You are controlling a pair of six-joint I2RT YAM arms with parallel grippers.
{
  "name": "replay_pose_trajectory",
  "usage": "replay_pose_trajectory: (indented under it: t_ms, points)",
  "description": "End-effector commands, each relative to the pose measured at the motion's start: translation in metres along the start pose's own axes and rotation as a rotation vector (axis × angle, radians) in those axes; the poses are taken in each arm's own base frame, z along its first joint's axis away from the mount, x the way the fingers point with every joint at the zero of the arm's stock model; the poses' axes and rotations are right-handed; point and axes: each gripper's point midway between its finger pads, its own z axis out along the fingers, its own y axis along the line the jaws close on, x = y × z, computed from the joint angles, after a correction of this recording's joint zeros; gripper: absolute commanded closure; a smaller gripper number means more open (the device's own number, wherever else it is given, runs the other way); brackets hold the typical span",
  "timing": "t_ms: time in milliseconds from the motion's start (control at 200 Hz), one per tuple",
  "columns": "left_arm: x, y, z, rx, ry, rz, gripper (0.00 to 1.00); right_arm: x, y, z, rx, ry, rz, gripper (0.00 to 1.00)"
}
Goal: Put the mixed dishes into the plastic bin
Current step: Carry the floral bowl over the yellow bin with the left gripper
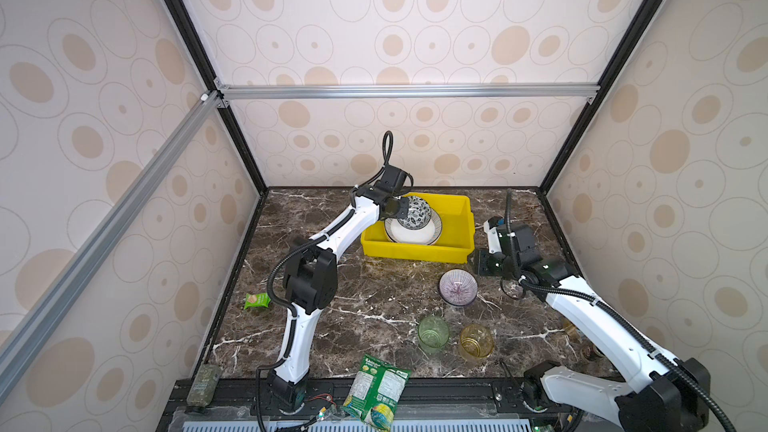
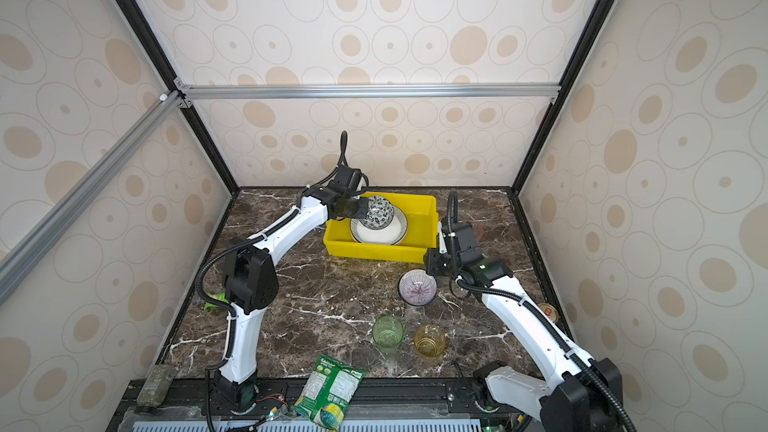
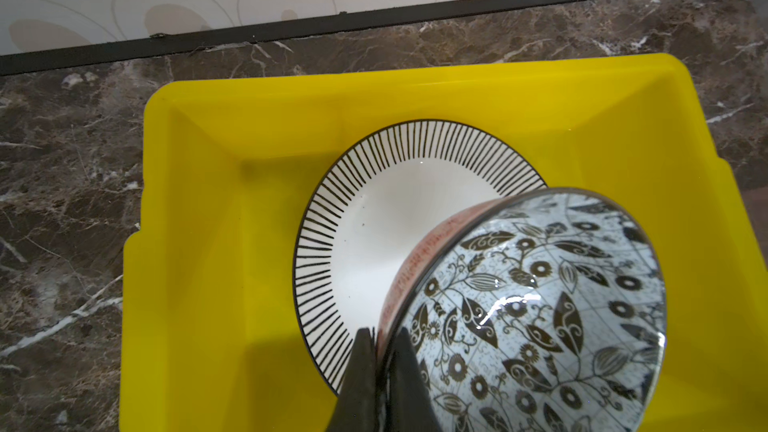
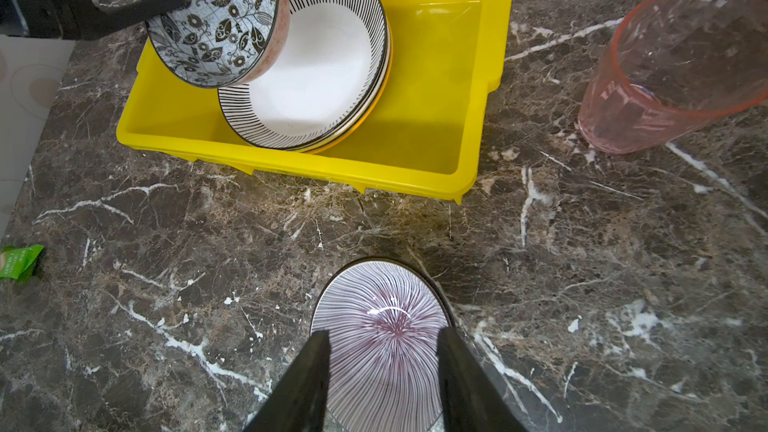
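The left gripper (image 3: 380, 334) is clamped on the rim of the floral bowl (image 3: 532, 305), one finger inside the wall and one outside. It holds the bowl tilted in the air, mouth turned sideways, over the left half of the yellow bin (image 1: 415, 253). In both top views the bowl hangs above the black-striped plate (image 1: 415, 234), which lies inside the bin toward its left end. The wrist views do not settle whether bowl and plate touch. From the right wrist camera, the edges of more plates show under the striped one, the lowest with an orange rim. The right half of the bin floor is bare yellow.

The right gripper (image 4: 382, 336) stands with its jaws apart and nothing gripped. Its two dark fingers (image 4: 316, 367) hover over the purple-striped bowl (image 4: 386, 305). In the right wrist view the fingers appear over opposite edges of its rim; they do not touch it. That bowl sits upright on the marble table (image 1: 374, 297), just off the bin's near right corner, on the side toward the arm bases.

Farther out from the bin on that same near side stand the green tumbler (image 1: 433, 333) and the amber tumbler (image 1: 476, 342), upright and side by side. The pink tumbler (image 4: 673, 68) stands beyond the bin's right end. A small green packet (image 1: 257, 300) lies well off the bin's left, and a large snack packet (image 1: 376, 392) lies at the table's near edge.
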Motion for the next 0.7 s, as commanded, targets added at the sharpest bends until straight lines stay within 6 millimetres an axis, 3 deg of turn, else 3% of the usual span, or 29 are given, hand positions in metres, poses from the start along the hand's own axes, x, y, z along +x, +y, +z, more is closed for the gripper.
replay_pose_trajectory:
  t_ms: [0, 275, 695]
  points:
    - [-0.027, -0.004, -0.008, 0.04, -0.061, -0.007, 1.0, -0.012, 0.004, 0.0, -0.004, -0.025, -0.011, 0.55]
    - [-0.025, 0.001, 0.017, 0.056, -0.04, -0.041, 1.0, -0.012, 0.004, 0.007, -0.003, -0.011, -0.017, 0.55]
    - [-0.014, 0.004, 0.037, 0.059, -0.001, -0.063, 1.0, -0.008, 0.002, 0.014, 0.005, 0.014, -0.026, 0.55]
